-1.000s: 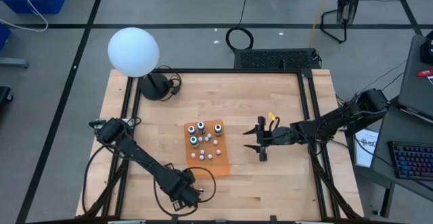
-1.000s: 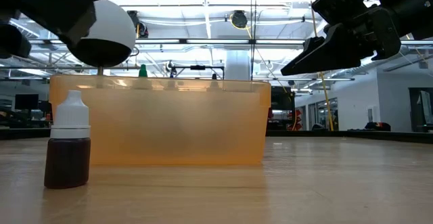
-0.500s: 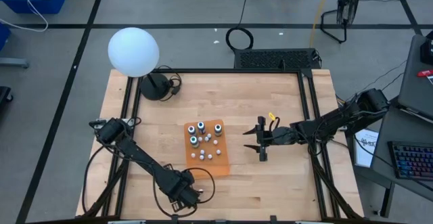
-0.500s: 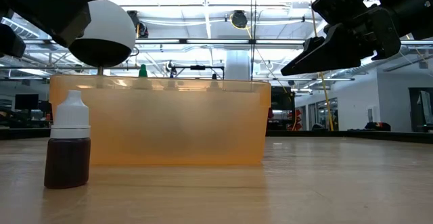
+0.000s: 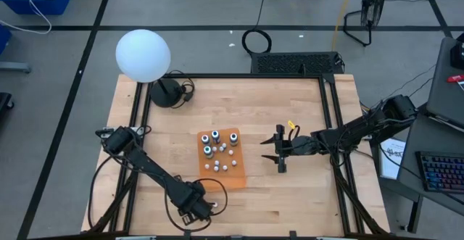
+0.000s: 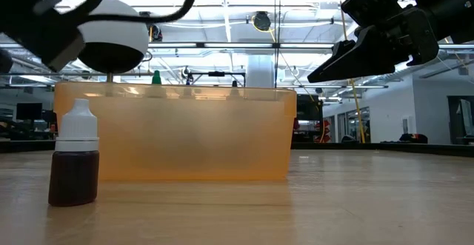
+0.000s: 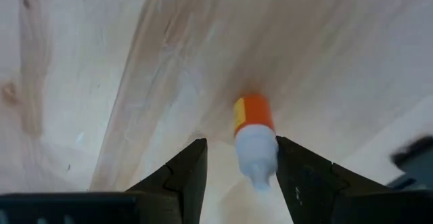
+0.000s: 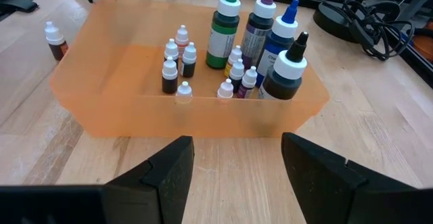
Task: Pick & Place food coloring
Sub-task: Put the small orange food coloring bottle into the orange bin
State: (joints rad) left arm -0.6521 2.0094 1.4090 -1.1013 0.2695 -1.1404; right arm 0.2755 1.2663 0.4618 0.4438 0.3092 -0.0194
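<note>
left gripper [image 7: 235, 176]: jaws apart astride small bottle [image 7: 254, 139], 6 o'clock of orange tray [image 5: 240, 169], positioned to grasp | right gripper [image 5: 275, 150]: apart, waiting at 3 o'clock

Bottles [image 8: 230, 48] in tray [image 5: 233, 175] at table [image 5: 304, 196] centre, one bottle [image 8: 55, 40] outside.

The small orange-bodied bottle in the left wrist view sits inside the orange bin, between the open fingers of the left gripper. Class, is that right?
Not quite. In the left wrist view the small orange-bodied bottle rests on the bare wooden table, not inside the orange bin. It does sit between the open fingers of the left gripper. The high view puts that gripper at the table's near edge, clear of the bin.
</note>
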